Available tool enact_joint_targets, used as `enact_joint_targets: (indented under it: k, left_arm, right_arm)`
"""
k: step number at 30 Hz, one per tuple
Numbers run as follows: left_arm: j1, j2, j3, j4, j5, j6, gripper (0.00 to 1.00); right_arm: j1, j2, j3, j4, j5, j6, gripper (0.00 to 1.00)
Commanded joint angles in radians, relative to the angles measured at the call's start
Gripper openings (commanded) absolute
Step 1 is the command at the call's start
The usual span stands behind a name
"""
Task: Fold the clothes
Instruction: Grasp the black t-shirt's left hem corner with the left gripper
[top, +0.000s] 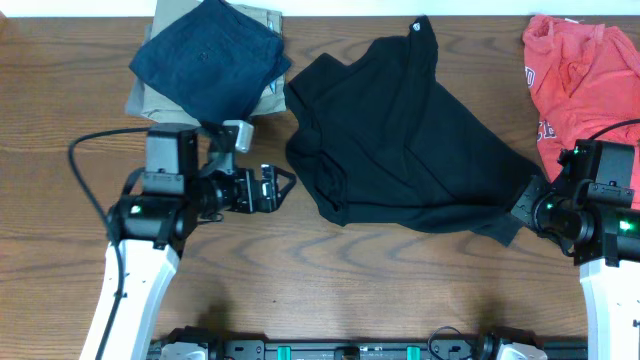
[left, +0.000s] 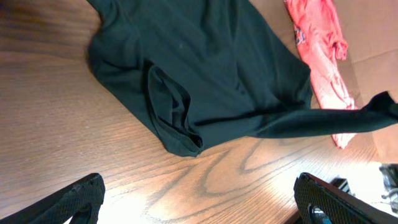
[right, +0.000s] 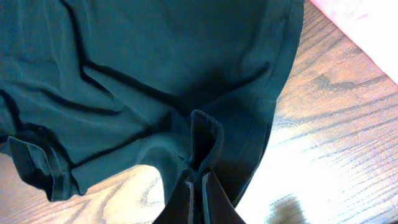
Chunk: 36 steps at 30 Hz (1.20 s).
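Counter (top: 400, 290): brown wood-grain top, seen from the near edge.

1. Black T-shirt (top: 400, 140): one, unfolded and rumpled. It lies at the middle of the counter and runs from the far edge to a little past the centre. A sleeve is bunched along its left side. Its right-hand lower corner is drawn out toward the right edge.

2. Right gripper (top: 522, 205): close to the right edge, at that drawn-out corner. Its fingers (right: 180, 205) are pressed together on a fold of the T-shirt's hem, and a narrow ridge of black cloth is pinched between them.

3. Left gripper (top: 288, 186): left of the T-shirt, pointing at the bunched sleeve and just apart from it. Its fingers are spread wide with nothing held, and bare wood shows between them.

4. Navy folded garment (top: 210, 60): far-left corner, lying on top of item 5.

5. Khaki folded garment (top: 268, 98): under the navy one, showing only at its edges.

6. Red garment (top: 585, 70): far-right corner, crumpled, with some white print. It lies near the T-shirt but apart from it.
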Motion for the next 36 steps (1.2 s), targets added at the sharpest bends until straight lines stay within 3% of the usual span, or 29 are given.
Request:
enact_joint_targets:
  k: [1,6,9,17,21,25,30,36]
  left_arm:
    - [-0.067,0.016,0.019,0.009,-0.099,-0.016,0.98]
    - [-0.242,0.034,0.019,0.009,-0.441,-0.099,0.98]
    - [-0.337,0.073,0.019,0.033,-0.512,-0.122,0.98]
    - [-0.379,0.308,0.059,0.165,-0.535,-0.235,0.98]
    - [-0.375,0.473,0.204,0.048,-0.560,-0.322,0.98]
    - [-0.383,0.613,0.366,-0.071,-0.595,-0.327,0.98]
    - [-0.385,0.673,0.384,0.001,-0.481,-0.335,0.98]
    - [-0.385,0.683,0.383,0.009,-0.486,-0.383,0.98]
  right_arm:
    - [-0.012,-0.001,0.003,0.000,-0.006,-0.015,0.01]
    - [-0.012,-0.001,0.003,0.007,-0.006,-0.022,0.01]
    - [-0.012,-0.001,0.003,0.016,-0.006,-0.022,0.01]
    - [-0.012,-0.001,0.003,0.010,-0.006,-0.023,0.01]
    - [-0.012,-0.001,0.003,0.010,-0.006,-0.023,0.01]
    - [-0.012,-0.001,0.003,0.011,-0.006,-0.022,0.01]
    - [-0.012,-0.001,0.003,0.010,-0.006,-0.023,0.01]
    - [-0.012,-0.001,0.003,0.014,-0.006,-0.034,0.01]
